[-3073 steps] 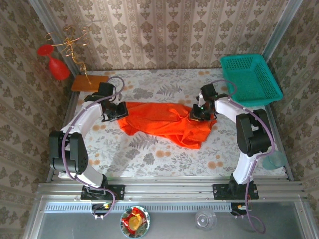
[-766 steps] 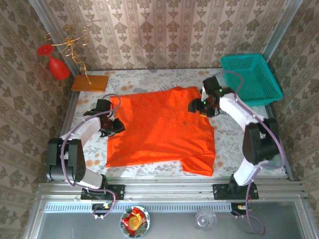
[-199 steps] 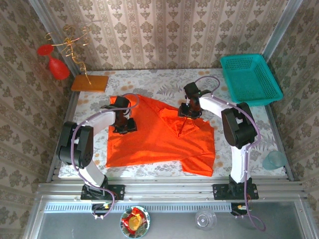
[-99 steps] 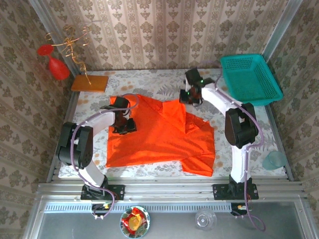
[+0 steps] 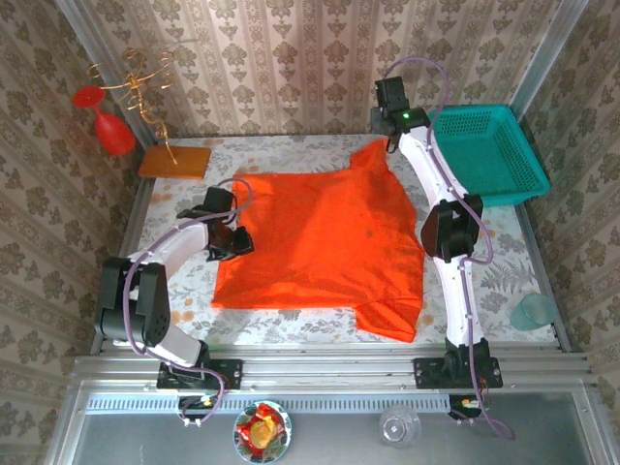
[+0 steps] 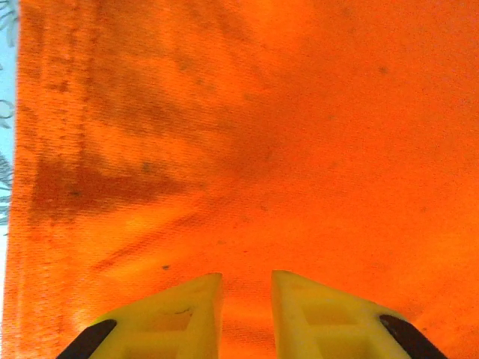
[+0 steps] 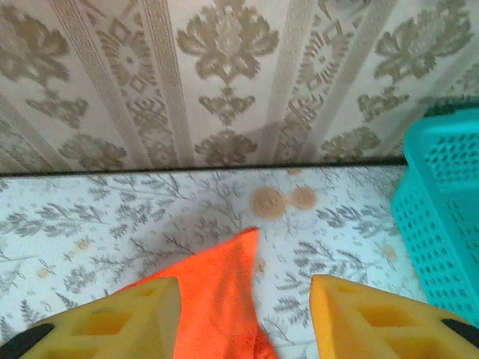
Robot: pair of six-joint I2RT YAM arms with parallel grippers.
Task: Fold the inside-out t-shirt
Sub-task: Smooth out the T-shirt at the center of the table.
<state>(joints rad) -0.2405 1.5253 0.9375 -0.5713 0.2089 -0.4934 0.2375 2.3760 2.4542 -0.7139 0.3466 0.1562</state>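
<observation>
**A:** What sort of surface is it?

**B:** The desk point(image 5: 291, 160) has a pale cover printed with grey leaves and small orange flowers, set in a metal frame. Wallpaper point(image 5: 291, 58) in beige stripes and damask motifs closes it in at the back and on both sides.

**A:** Where is the t-shirt?

**B:** The t-shirt point(image 5: 320, 237) lies spread over the middle of the desk, from near the back edge almost to the near edge. A sleeve lies bunched at its near right corner. One corner of the cloth rises in a peak close to the back edge, right of the middle.

**A:** And the grippers?

**B:** The left gripper point(image 5: 237, 240) sits at the shirt's left edge. Its fingers stand narrow above the cloth, and creases show near the shirt's edge in the left wrist view. The right gripper point(image 7: 243, 283) hangs over the peak, near the back wall. Its fingers stand wide apart, with the pointed cloth showing in the gap between them.

**A:** Anything else around?

**B:** A teal basket point(image 5: 484, 155) fills the back right corner. An orange board point(image 5: 174, 161) lies at the back left corner and carries a gold wire stand point(image 5: 145, 87). A red ornament point(image 5: 111, 131) hangs from the stand, out past the desk's left edge.
</observation>
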